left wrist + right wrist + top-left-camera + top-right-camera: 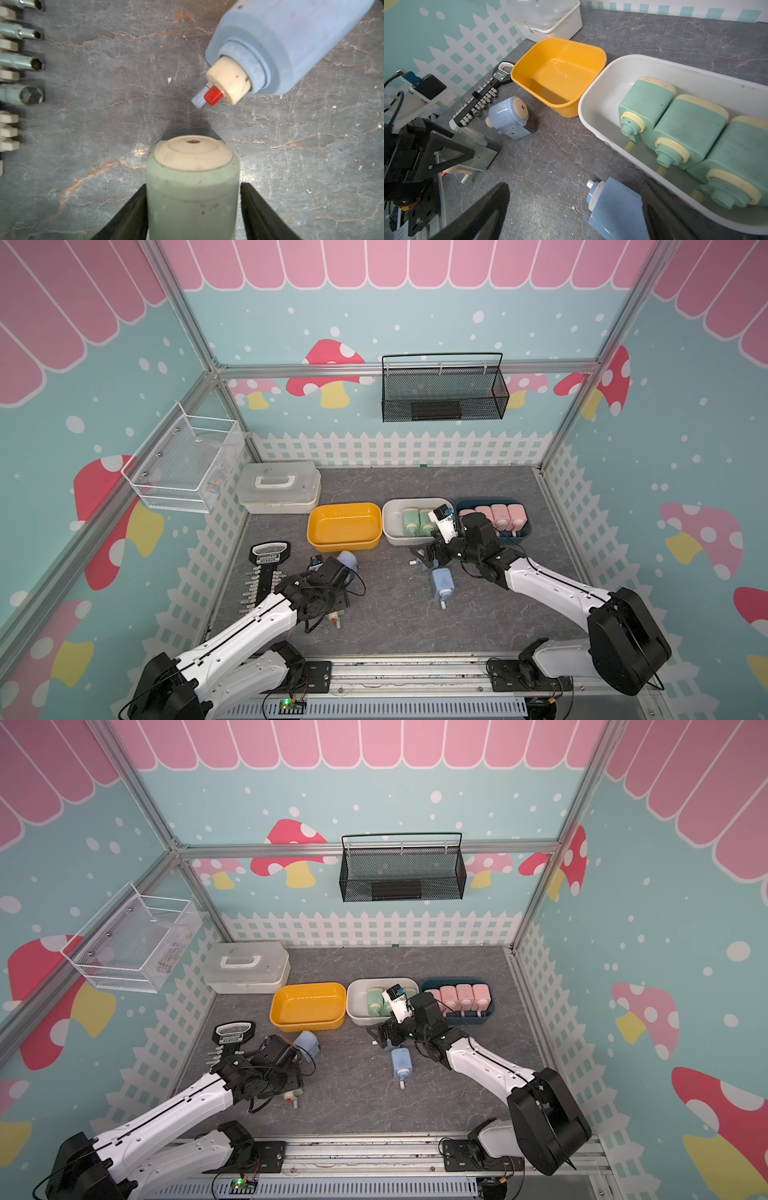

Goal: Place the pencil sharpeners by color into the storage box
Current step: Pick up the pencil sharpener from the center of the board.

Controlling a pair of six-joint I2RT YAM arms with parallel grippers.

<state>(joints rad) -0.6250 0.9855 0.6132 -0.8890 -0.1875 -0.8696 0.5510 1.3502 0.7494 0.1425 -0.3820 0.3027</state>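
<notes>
Left gripper (192,187) straddles green sharpener (192,212), lying near worktop's (395,622) left front; jaws hug both flanks, firm pinch not confirmable. Its long axis runs straight out between the jaws. White bin (388,524) of greens (685,128) lies beyond it, rightward; right gripper (574,187), spread wide, is nearer.

White arms (249,626) — black joints, cables

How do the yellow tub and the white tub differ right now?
Colour: the yellow tub is orange-yellow, the white tub off-white. Contents: the yellow tub is empty; the white tub holds three green sharpeners lying side by side. Shared: both are open, rounded-rectangular tubs standing next to each other on the table.
</notes>
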